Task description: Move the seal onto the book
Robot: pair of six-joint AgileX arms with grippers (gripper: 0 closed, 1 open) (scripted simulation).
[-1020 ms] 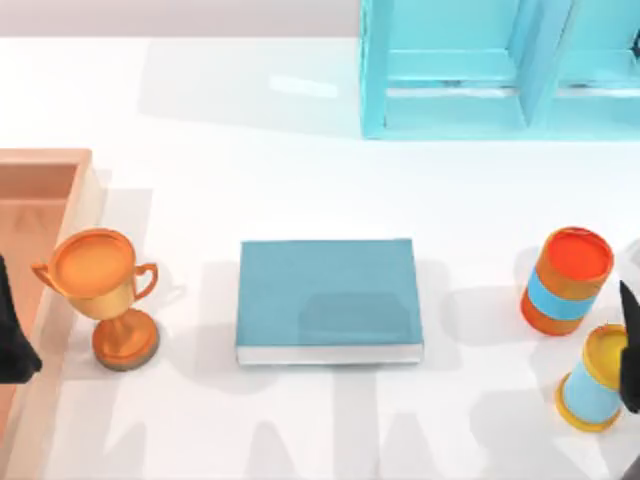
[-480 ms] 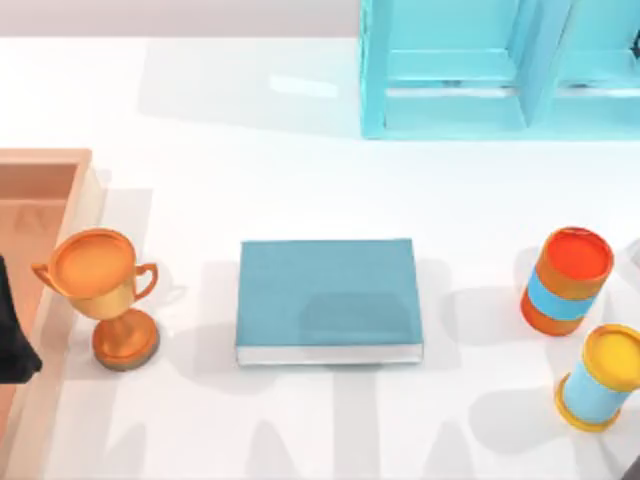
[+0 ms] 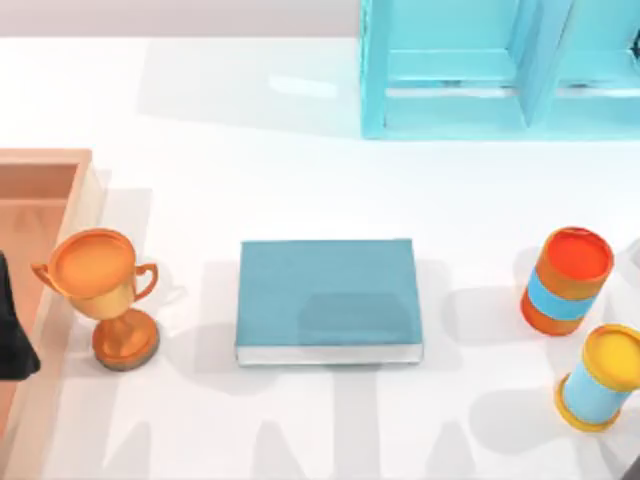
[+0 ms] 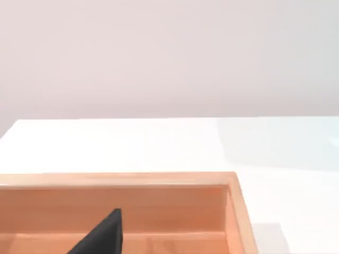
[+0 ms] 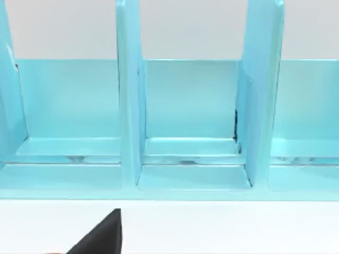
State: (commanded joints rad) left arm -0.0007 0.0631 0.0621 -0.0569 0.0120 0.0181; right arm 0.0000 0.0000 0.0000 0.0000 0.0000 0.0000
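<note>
Teal-blue cloth covers the flat rectangular hardback book (image 3: 327,298), which lies in the middle of the white table (image 3: 250,180) with its white page edges toward the near side and nothing on top of it. No seal can be made out on the table, so where it stands cannot be told. The left gripper (image 3: 12,335) hangs at the table's left edge over the shallow wooden tray (image 3: 45,175), beside the orange-gold trophy cup (image 3: 105,290). An orange cylinder with a blue band (image 3: 566,280) and a blue cylinder with a yellow rim (image 3: 598,378) stand at the right, below the light turquoise shelf unit (image 3: 500,65). The task looks barely begun. Next, the seal must be found before any reach.
</note>
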